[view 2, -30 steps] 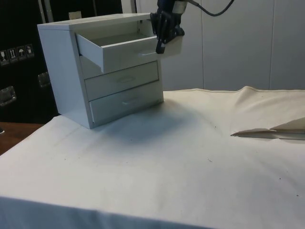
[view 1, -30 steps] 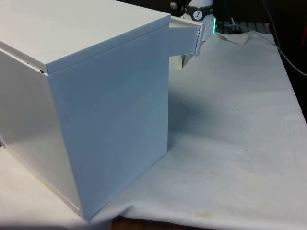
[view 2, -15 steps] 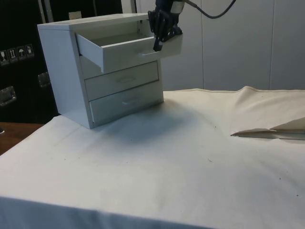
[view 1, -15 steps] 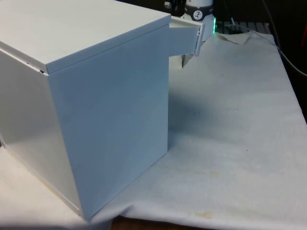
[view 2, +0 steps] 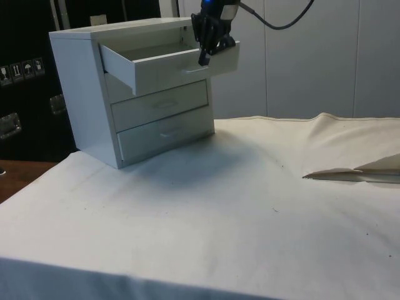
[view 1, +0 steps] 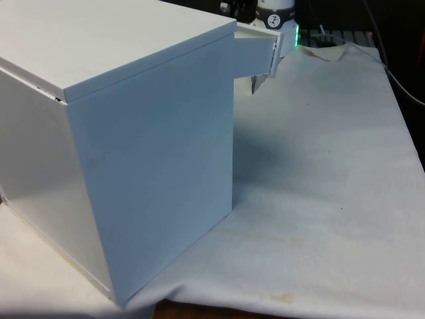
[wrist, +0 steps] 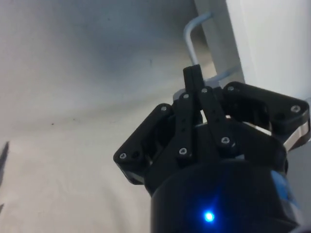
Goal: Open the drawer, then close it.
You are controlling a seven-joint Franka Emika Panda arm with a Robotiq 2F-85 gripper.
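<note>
A white chest of drawers stands on the cloth, and the front view shows its plain side. Its top drawer is pulled out; the drawer's end sticks past the chest in the front view. My black gripper hangs at the drawer's front face, with one fingertip showing just above the handle. In the wrist view the gripper has its two fingers pressed together, right beside the white bar handle. Nothing shows between them. Whether they touch the handle I cannot tell.
The middle drawer and bottom drawer are closed. The white cloth spreads wide before the chest. A raised fold lies at the side view's right. Cables hang by the table's far corner.
In the side view the gripper has crept a little up and towards the chest along the drawer front. The top drawer stays pulled out by the same amount.
</note>
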